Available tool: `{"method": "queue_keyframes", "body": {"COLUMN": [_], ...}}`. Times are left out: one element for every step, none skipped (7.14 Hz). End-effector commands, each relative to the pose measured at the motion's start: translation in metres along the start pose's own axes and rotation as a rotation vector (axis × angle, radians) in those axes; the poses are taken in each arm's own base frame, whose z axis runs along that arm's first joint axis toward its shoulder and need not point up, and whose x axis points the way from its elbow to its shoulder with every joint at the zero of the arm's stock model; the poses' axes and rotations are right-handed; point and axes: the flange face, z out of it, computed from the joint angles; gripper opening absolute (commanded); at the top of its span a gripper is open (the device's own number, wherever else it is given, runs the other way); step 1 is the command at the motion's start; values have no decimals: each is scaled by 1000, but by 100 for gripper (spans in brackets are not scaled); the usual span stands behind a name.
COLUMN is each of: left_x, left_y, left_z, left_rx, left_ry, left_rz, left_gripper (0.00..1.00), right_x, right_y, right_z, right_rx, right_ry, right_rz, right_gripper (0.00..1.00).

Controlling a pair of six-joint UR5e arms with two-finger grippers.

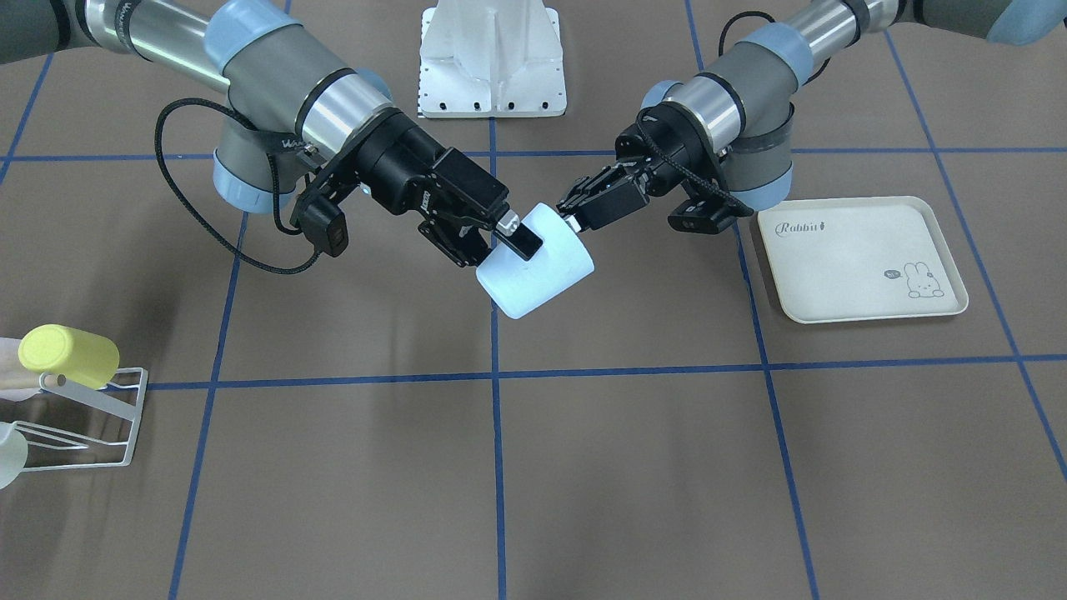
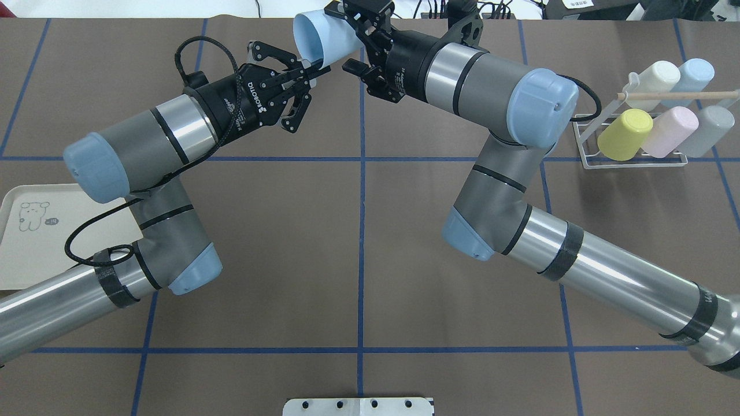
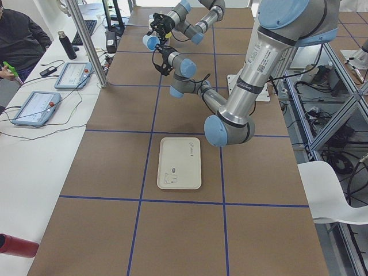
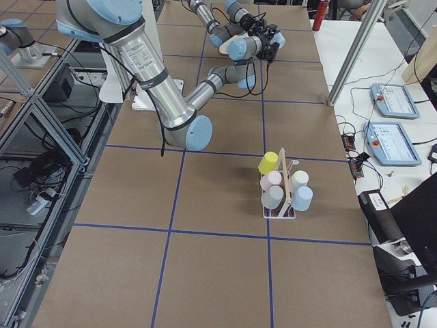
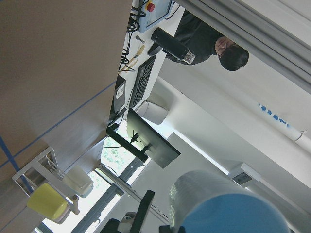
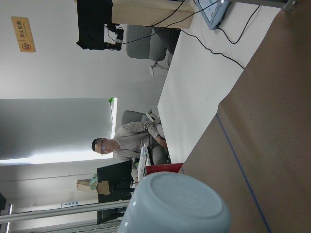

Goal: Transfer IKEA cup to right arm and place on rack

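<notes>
Pale-blue IKEA cup (image 2: 324, 39) hangs in mid-air at the upper middle of the overhead view, its rim pinched between the nearly closed fingers of the left gripper (image 2: 317, 71). The right gripper (image 2: 350, 46) straddles its closed end with fingers spread; whether they press yet I cannot tell. Should the left release early, the cup would likely drop, well short of the rack (image 2: 636, 166) at far right.
</notes>
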Motion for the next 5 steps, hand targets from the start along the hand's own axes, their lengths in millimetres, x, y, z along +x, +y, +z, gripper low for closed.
{"method": "queue_keyframes", "body": {"left_x": [-1,0,2,2,1], "left_y": [0,1,4,4,5], "left_z": [-1,-2,-3,-3,-1], "left_rx": [-1,-5,-12,-12,-13], "left_ry": [-2,0,4,4,2], "left_rz": [1,-1,-2,-2,-2], "left_gripper": [0,0,0,0,0], "right_x": [-1,-2,-2,0,1], "right_y": [-1,-3,-4,-5,-6], "right_z": [0,0,0,1,2], "right_rx": [1,21,24,26,28], "right_ry": [-3,-14,-12,-9,-5], "right_rz": [-1,-1,-1,-1,-1], "right_gripper": [99,99,98,98,98]}}
